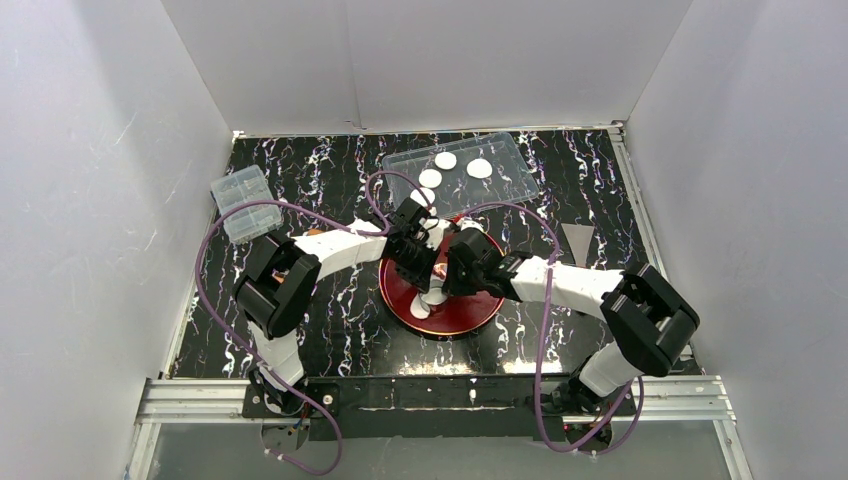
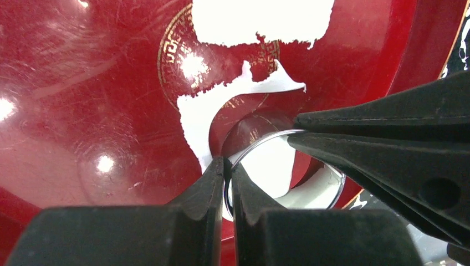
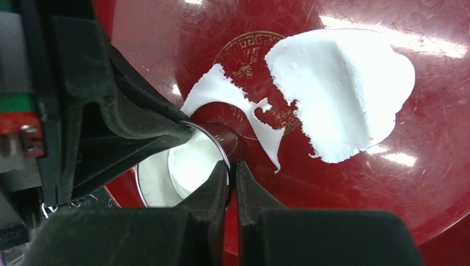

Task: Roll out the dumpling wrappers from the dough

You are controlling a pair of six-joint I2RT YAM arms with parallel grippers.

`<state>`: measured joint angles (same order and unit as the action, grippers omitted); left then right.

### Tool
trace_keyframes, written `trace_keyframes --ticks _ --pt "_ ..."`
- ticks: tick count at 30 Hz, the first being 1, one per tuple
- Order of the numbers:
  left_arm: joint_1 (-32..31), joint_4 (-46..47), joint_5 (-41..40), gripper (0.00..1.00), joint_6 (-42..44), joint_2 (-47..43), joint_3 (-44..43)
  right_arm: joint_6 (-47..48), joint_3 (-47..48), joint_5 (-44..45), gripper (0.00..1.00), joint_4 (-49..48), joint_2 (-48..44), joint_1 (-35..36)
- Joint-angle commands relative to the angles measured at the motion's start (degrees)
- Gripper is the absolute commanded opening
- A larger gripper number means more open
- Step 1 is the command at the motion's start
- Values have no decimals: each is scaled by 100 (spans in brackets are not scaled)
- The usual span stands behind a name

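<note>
A red plate [image 1: 470, 312] holds the dough [image 3: 338, 88], a thin white ragged sheet with a round hole cut out of it; it also shows in the left wrist view [image 2: 260, 22]. A metal ring cutter [image 2: 332, 183] stands on the plate's near part with white dough inside it [image 3: 191, 160]. My left gripper [image 2: 228, 166] is shut on the ring's rim. My right gripper [image 3: 231, 169] is shut on the opposite rim. Both meet over the plate [image 1: 435, 285]. Four round dumpling wrappers [image 1: 445, 160] lie in a clear tray behind.
The clear tray [image 1: 515, 185] sits at the back, right of centre. A small clear plastic box [image 1: 245, 203] stands at the back left. A grey triangular scraper [image 1: 580, 240] lies to the right of the plate. White walls enclose the black marbled table.
</note>
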<state>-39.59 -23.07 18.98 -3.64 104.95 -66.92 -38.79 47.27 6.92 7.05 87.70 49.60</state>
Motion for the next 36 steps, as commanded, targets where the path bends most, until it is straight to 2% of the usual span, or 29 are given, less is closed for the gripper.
trace_keyframes --ticks 1,23,30,33,36 --pt "151 -737 -476 0 201 -131 12 307 152 139 1 1052 -236 32" --pt "232 -730 -673 0 312 -359 -470 683 872 347 1 1113 -113 -40" --pt "452 -685 -360 0 180 -263 -538 666 668 -264 1 801 -422 -205" --pt "481 -554 -424 0 236 -184 -420 739 680 -432 35 811 -658 -221" --pt "475 -536 -299 0 202 -133 -409 815 778 -463 46 925 -809 -231"
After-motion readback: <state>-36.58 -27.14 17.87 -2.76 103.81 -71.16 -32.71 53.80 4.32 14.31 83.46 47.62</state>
